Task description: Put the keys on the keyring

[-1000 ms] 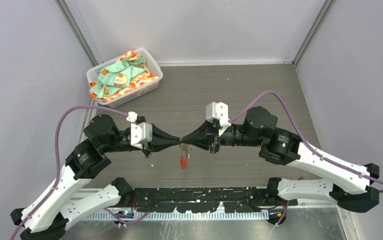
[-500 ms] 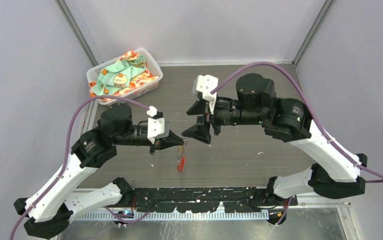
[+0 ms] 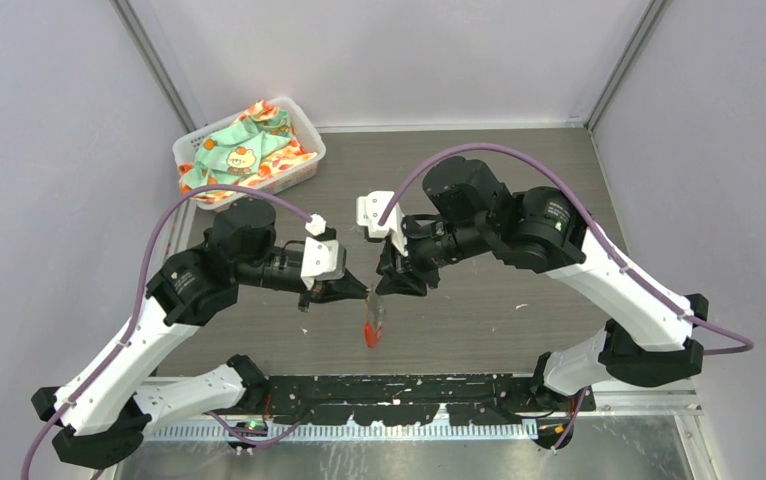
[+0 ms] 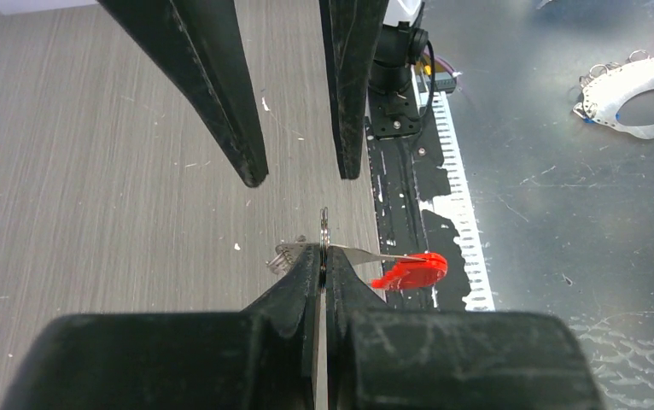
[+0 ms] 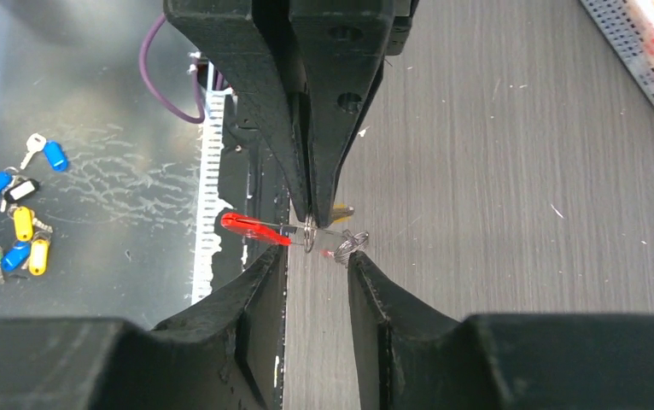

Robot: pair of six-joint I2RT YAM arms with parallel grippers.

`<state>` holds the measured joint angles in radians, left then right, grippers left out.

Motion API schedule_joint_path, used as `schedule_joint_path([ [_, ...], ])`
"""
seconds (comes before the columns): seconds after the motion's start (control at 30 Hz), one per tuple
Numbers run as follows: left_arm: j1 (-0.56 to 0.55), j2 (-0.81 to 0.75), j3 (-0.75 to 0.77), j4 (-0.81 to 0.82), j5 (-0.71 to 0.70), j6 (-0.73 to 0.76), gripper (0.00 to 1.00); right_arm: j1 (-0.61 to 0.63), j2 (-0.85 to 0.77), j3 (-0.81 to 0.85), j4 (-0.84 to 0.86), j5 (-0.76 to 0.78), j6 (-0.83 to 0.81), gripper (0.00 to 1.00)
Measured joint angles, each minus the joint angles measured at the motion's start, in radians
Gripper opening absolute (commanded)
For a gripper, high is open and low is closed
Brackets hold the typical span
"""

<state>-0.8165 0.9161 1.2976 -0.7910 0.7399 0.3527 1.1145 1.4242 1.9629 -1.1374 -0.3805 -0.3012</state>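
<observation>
My left fingers (image 4: 294, 290) pinch the keyring (image 4: 324, 224) edge-on above the counter (image 3: 519, 190), with the red-tagged key (image 5: 251, 226) dangling from it. My right fingers (image 5: 259, 282) stand half-parted just short of it. I'd creep in centred, close gently and avoid twisting.

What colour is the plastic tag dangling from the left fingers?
Bright red tag; the left wrist view shows it best.

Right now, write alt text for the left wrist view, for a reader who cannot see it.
The left gripper is shut on a thin silver metal ring carrying a red plastic key tag and a small silver key. The right gripper, its black jaws apart, faces it above a grey wood-grain table.
</observation>
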Motion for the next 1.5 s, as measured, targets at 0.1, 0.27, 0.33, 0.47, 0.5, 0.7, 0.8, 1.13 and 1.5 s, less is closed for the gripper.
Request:
schedule_joint_path([
  [0.1,0.0,0.001,0.002,0.0,0.011,0.003,0.0,0.0,0.015,0.005,-0.002,-0.023,-0.005,0.34],
  [0.27,0.0,0.002,0.01,0.017,0.023,0.004,0.0,0.0,0.028,0.002,0.002,-0.041,-0.007,0.29],
  [0.33,0.0,0.002,0.01,0.027,0.022,0.004,0.01,0.0,0.03,0.002,0.004,-0.045,-0.006,0.27],
  [0.47,0.0,-0.005,0.01,0.045,0.021,0.003,0.01,0.0,0.035,0.002,0.004,-0.053,-0.006,0.19],
  [0.5,0.0,-0.007,0.01,0.049,0.021,0.003,0.01,0.0,0.038,0.002,0.004,-0.056,-0.004,0.16],
  [0.7,0.0,-0.01,0.009,0.052,0.011,0.002,0.0,0.0,0.05,0.003,0.0,-0.062,-0.004,0.01],
  [0.8,0.0,-0.011,0.009,0.054,0.011,-0.001,0.11,-0.001,0.05,0.006,0.0,-0.059,-0.005,0.01],
  [1.13,0.0,-0.054,-0.003,0.112,0.008,-0.013,0.29,-0.056,-0.165,-0.367,0.343,-0.062,0.1,0.01],
  [1.5,0.0,-0.098,-0.049,0.175,-0.027,-0.026,0.41,-0.07,-0.413,-0.788,0.951,-0.068,0.258,0.01],
])
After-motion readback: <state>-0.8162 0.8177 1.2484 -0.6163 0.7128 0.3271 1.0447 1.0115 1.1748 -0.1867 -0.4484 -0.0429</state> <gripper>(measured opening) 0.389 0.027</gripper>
